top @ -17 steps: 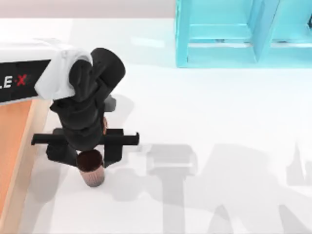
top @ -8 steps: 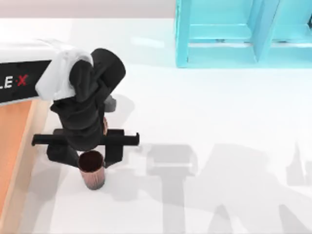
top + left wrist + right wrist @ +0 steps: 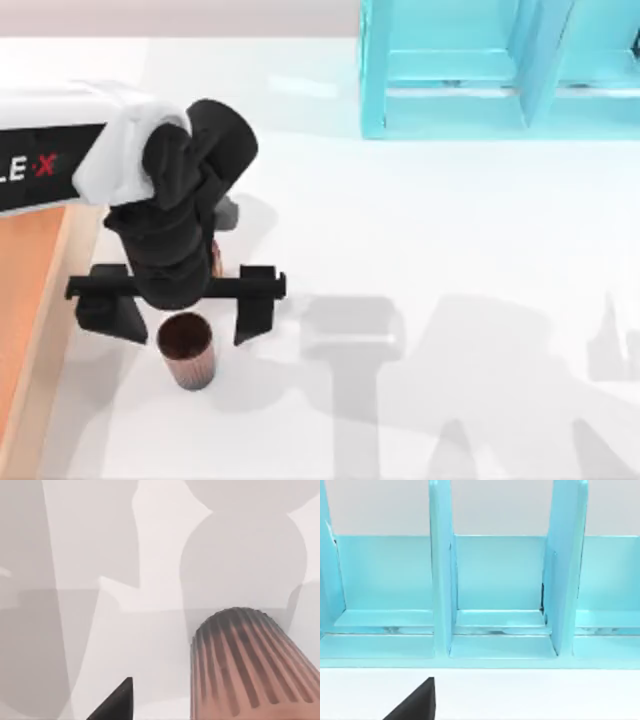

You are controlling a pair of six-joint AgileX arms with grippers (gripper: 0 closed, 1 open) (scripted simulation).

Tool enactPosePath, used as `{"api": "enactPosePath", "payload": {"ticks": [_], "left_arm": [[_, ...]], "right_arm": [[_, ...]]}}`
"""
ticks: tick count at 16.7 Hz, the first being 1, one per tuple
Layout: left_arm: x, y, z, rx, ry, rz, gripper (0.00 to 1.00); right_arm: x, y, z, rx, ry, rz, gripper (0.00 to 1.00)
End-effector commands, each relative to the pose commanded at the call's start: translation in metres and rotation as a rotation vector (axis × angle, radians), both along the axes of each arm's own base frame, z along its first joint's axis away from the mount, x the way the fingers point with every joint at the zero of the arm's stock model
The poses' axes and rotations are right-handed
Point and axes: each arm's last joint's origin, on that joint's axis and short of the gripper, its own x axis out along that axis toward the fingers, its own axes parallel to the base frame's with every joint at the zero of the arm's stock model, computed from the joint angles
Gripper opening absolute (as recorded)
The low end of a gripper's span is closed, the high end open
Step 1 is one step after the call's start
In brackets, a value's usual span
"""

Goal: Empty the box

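Note:
The box (image 3: 45,330), a wooden tray with a tan rim and orange-brown floor, lies at the table's left edge, partly under my left arm. A ribbed brown cup (image 3: 186,350) stands upright on the white table just right of the box. My left gripper (image 3: 180,320) hovers over the cup, open, its fingers (image 3: 250,312) spread wide on either side and clear of it. The left wrist view shows the cup (image 3: 250,665) close up beside one dark fingertip (image 3: 117,702). My right gripper (image 3: 415,702) faces the blue shelf.
A turquoise shelf with compartments (image 3: 480,70) stands at the back right and appears close up in the right wrist view (image 3: 495,595). White tabletop (image 3: 450,300) stretches to the right of the cup, crossed by arm shadows.
My left gripper's fingers have spread apart and let go of the cup, which now stands free on the table in nearly the same spot.

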Motion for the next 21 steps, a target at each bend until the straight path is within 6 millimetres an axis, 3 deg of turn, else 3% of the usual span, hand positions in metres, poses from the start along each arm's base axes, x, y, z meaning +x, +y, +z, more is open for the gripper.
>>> {"api": "enactPosePath", "payload": {"ticks": [8, 19, 21], "left_arm": [[0.001, -0.001, 0.003, 0.001, 0.001, 0.001, 1.0], [0.002, -0.001, 0.092, 0.004, 0.007, 0.001, 1.0], [0.0, 0.0, 0.1, 0.0, 0.0, 0.001, 1.0]], "right_arm": [[0.0, 0.0, 0.0, 0.0, 0.0, 0.0, 1.0], [0.0, 0.0, 0.0, 0.0, 0.0, 0.0, 1.0], [0.0, 0.0, 0.0, 0.0, 0.0, 0.0, 1.0]]}}
